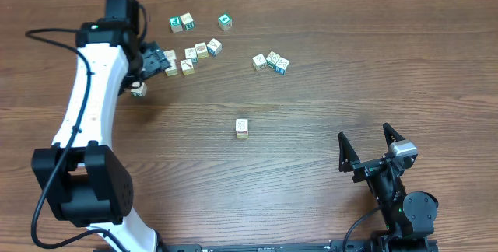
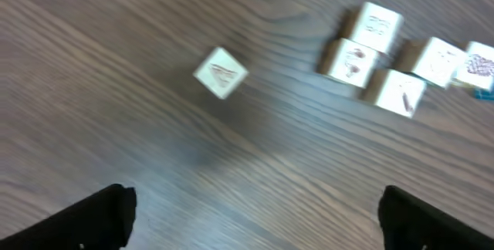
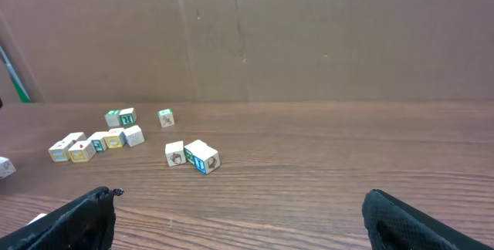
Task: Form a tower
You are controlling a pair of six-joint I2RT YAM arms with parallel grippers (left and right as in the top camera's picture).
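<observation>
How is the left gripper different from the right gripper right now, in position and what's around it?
The left gripper is stretched out over the far left of the table, beside the row of cubes; the right gripper sits back near the front edge. A loose cube lies ahead of the left gripper, while no cube lies close to the right gripper. Both are open and hold nothing.

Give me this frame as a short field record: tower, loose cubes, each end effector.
tower: lone column in the middle of the table, apart from all other cubes; height unclear from above
loose cubes: single cube beside the left arm; cluster next to it; trio farther along
left end effector: open, empty, near the single cube
right end effector: open, empty, away from every cube
</observation>
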